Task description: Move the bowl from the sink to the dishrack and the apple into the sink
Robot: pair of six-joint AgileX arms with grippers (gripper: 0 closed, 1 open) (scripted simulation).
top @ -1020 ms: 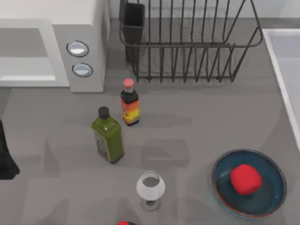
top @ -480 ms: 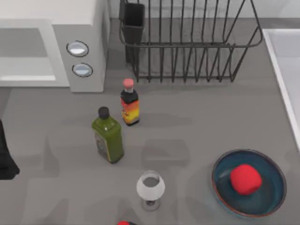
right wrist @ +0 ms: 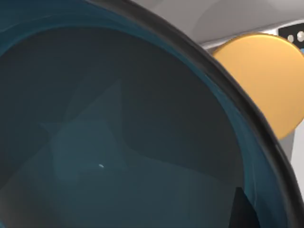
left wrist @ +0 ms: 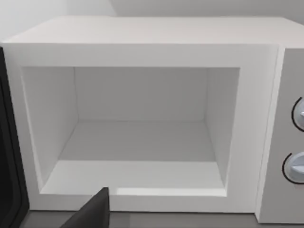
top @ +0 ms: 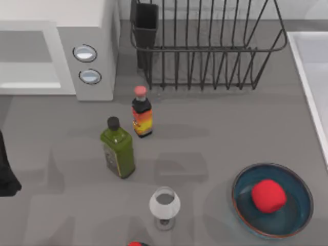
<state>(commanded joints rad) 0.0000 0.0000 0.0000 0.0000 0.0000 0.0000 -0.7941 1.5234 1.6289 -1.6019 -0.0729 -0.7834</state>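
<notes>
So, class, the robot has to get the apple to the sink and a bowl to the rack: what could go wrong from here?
1. The apple lies inside a bowl on the table, so picking it out may tip or drag that bowl.
2. The glass and two bottles stand between the left arm, at the table's left edge, and the bowl; a reach across might knock them over.
</notes>
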